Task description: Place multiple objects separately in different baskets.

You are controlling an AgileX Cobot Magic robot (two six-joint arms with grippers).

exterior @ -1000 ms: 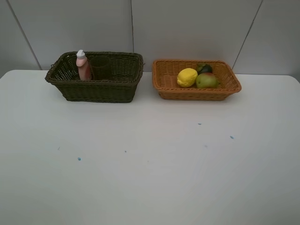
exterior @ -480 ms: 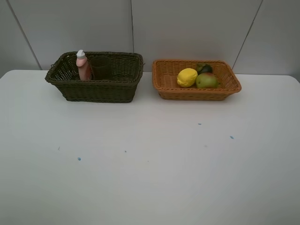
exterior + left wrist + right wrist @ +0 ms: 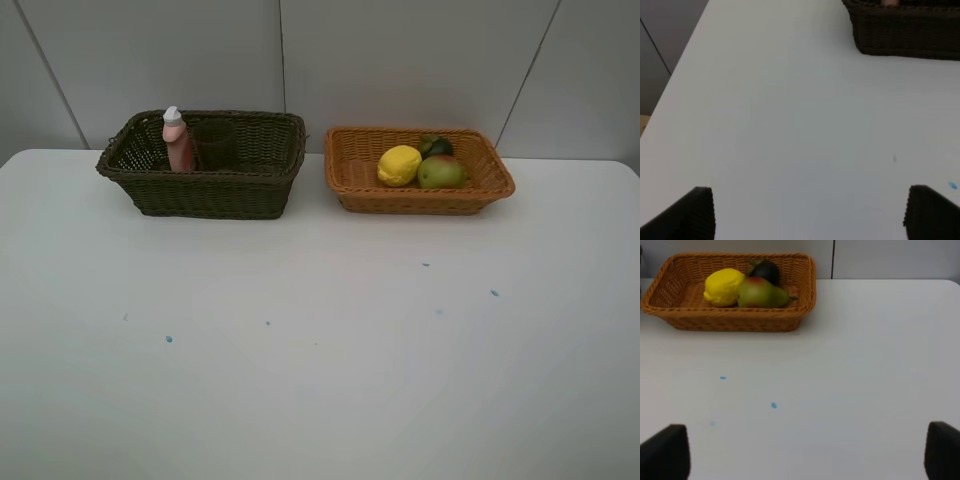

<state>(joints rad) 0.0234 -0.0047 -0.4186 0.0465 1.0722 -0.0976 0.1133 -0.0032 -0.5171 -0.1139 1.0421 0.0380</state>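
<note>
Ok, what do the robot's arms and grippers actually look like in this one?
Little shows. The exterior high view has no arm in frame. In each wrist view only two finger ends appear: the left gripper has black fingers with finely ribbed inner pads; the right gripper's fingers look plain matte black. No cables or markings visible.

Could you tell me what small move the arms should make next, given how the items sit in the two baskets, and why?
Probably none beyond keeping both arms parked. The pink bottle and cup stand in the dark basket; the lemon, pear and mangosteen lie in the orange basket. Nothing is left on the table, and both end effectors (left, right) are open and hold nothing.
</note>
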